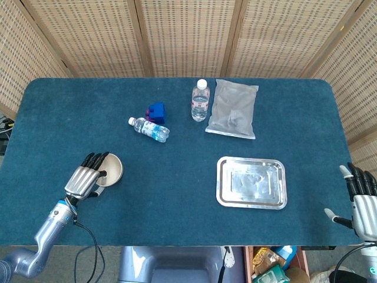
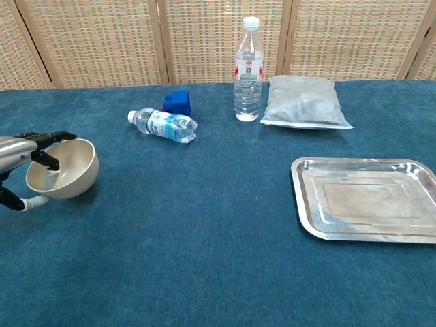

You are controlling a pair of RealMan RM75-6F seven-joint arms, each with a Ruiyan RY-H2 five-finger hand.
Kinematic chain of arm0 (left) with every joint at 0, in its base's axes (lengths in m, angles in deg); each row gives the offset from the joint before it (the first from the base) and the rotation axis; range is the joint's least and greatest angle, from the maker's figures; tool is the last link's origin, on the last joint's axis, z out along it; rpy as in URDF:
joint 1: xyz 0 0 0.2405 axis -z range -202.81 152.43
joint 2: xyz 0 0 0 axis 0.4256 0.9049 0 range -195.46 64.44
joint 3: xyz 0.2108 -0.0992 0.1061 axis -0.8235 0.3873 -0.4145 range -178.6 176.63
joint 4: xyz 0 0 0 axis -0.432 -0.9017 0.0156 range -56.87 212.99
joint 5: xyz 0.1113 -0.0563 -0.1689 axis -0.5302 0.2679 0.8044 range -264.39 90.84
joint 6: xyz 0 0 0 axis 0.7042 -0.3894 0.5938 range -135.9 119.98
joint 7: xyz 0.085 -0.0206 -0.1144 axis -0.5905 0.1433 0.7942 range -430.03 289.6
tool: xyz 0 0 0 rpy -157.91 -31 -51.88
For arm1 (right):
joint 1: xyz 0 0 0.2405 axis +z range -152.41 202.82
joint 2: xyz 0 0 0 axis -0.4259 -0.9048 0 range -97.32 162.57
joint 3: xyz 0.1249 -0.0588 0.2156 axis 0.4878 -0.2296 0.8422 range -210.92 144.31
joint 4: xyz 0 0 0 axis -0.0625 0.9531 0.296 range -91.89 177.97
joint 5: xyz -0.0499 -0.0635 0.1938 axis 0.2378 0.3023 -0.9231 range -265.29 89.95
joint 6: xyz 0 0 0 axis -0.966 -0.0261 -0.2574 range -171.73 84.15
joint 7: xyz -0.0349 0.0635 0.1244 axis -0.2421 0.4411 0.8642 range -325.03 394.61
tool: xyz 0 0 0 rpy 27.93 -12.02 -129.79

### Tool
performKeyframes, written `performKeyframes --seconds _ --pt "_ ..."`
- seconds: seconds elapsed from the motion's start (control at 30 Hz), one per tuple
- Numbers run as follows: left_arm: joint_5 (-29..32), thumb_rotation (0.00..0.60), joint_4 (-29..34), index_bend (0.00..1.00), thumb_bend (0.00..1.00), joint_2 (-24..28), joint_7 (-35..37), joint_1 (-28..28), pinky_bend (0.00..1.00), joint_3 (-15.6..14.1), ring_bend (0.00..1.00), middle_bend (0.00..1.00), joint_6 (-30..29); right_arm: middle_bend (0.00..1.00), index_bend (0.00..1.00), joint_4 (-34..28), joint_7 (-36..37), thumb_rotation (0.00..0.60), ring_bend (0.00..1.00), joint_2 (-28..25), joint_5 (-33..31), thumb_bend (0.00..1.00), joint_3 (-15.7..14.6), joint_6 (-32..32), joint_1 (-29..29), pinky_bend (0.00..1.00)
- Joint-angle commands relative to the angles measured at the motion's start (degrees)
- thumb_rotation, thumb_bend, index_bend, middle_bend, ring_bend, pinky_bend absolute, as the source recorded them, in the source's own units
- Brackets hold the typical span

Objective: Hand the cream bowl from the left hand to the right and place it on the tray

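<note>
The cream bowl (image 1: 112,168) (image 2: 72,167) sits at the table's front left, tipped toward my left hand. My left hand (image 1: 86,177) (image 2: 20,151) grips its near rim, fingers (image 2: 49,158) curled inside and thumb under the outer wall. The steel tray (image 1: 251,182) (image 2: 364,201) lies flat at the front right with nothing on it. My right hand (image 1: 361,199) hangs past the table's front right corner, fingers spread, holding nothing; the chest view does not show it.
An upright water bottle (image 1: 200,100) (image 2: 248,68) and a clear bag (image 1: 232,108) (image 2: 304,102) stand at the back middle. A small bottle (image 1: 149,128) (image 2: 163,125) lies next to a blue block (image 1: 156,109) (image 2: 178,101).
</note>
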Motion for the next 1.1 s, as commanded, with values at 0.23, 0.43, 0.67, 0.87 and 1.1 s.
performKeyframes --seconds 0.23,0.43,0.67,0.87,1.1 --pt "-4.8 0.6 11.5 0.68 0.41 4.5 0.2 4.4 0.0 0.9 0.0 0.0 -0.3 0.0 0.0 -0.1 -0.6 0.6 0.0 0.1 -0.2 0.0 0.0 0.3 0.1 0.0" --pt "-4.8 0.6 19.7 0.68 0.42 3.3 -8.4 12.5 0.0 3.2 0.0 0.0 8.9 0.0 0.0 -0.3 -2.3 0.6 0.0 0.6 -0.7 0.0 0.1 0.5 0.3 0.0" --pt "5.5 0.6 16.0 0.68 0.42 -5.8 -20.0 19.8 0.0 5.9 0.0 0.0 18.0 0.0 0.0 -0.3 -3.3 0.6 0.0 0.9 -2.3 0.0 0.7 1.1 0.6 0.0" --pt "10.1 0.6 12.8 0.68 0.42 -10.3 -24.3 22.7 0.0 6.5 0.0 0.0 18.6 0.0 0.0 0.4 -2.8 0.6 0.0 1.1 -3.0 0.0 1.0 1.8 0.9 0.0" --pt "17.9 0.6 12.5 0.19 0.02 -10.9 -30.0 25.5 0.0 5.5 0.0 0.0 20.8 0.0 0.0 1.1 -1.9 0.6 0.0 1.1 -3.8 0.0 1.3 2.3 1.1 0.0"
